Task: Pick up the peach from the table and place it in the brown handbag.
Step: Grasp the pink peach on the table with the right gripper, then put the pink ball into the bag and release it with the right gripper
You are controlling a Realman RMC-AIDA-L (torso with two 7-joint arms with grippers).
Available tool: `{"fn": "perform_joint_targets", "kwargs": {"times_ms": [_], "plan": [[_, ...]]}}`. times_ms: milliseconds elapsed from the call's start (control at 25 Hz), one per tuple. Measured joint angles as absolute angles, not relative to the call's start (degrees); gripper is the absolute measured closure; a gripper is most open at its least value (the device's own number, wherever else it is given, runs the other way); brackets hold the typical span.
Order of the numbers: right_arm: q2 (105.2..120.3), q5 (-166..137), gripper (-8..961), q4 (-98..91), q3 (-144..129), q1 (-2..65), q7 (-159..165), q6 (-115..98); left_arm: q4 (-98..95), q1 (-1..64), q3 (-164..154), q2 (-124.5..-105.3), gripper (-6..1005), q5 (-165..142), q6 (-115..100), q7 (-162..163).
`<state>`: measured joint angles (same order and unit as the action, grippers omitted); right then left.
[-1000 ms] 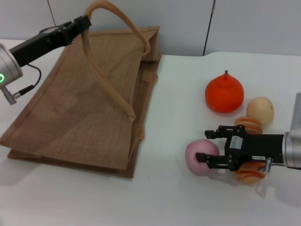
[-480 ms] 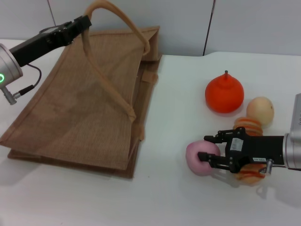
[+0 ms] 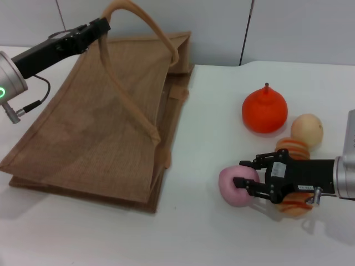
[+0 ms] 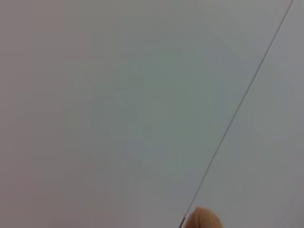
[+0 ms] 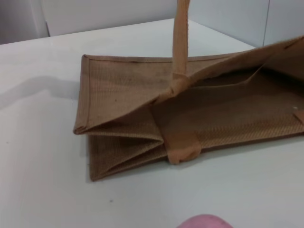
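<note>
The pink peach point(image 3: 232, 188) lies on the white table at the front right; its top edge also shows in the right wrist view point(image 5: 204, 222). My right gripper point(image 3: 241, 173) reaches in from the right and its fingers are closing on the peach's right side. The brown handbag point(image 3: 105, 127) lies on the left with its mouth toward the peach, and shows in the right wrist view point(image 5: 190, 118). My left gripper point(image 3: 99, 26) is shut on one looped handle point(image 3: 138, 22) and holds it up, lifting the bag's upper side.
A bright orange stemmed fruit point(image 3: 264, 109) and a pale beige fruit point(image 3: 307, 129) sit behind the right gripper. One long tan layered piece lies under the right arm. The wall runs along the table's far edge.
The right gripper's fingers are closing in from a wider spread onto the peach. The left arm and the bag have barely moved.
</note>
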<state>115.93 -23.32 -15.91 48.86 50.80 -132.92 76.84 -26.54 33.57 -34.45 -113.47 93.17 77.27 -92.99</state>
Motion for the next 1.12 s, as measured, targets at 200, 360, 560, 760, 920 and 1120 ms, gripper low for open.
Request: {"fn": "perform_joint_targets", "kwargs": {"times_ms": [200,360,560,760,920,1120], "plan": [[115.85,-22.91,552,-15.75,49.14,50.8,-134.06,78.05,-26.54,33.57,-34.45,-113.47,880,93.16,78.87,-92.98],[115.65,-20.72,559,-15.83,49.38,50.8,-136.55,82.22,-26.54,33.65,-34.46,-113.38,880,93.15,80.85,-92.77],[115.65,-15.25,561,-15.77,49.09,50.8,-139.72,85.77,-26.54,33.96,-34.55,-113.32,880,93.14,83.63,-92.44],[115.88,-10.97,567,-14.06,49.34,50.8,-142.34,85.83,-26.54,34.6,-35.06,-113.29,880,92.76,86.89,-91.81],[115.94,-10.5,571,-9.88,49.55,51.02,-143.41,82.92,-26.54,35.2,-35.09,-113.37,880,92.65,91.39,-90.33],[116.1,-10.73,572,-2.72,49.08,51.29,-143.94,74.31,-25.83,36.15,-35.08,-113.53,880,92.69,94.68,-89.53]]}}
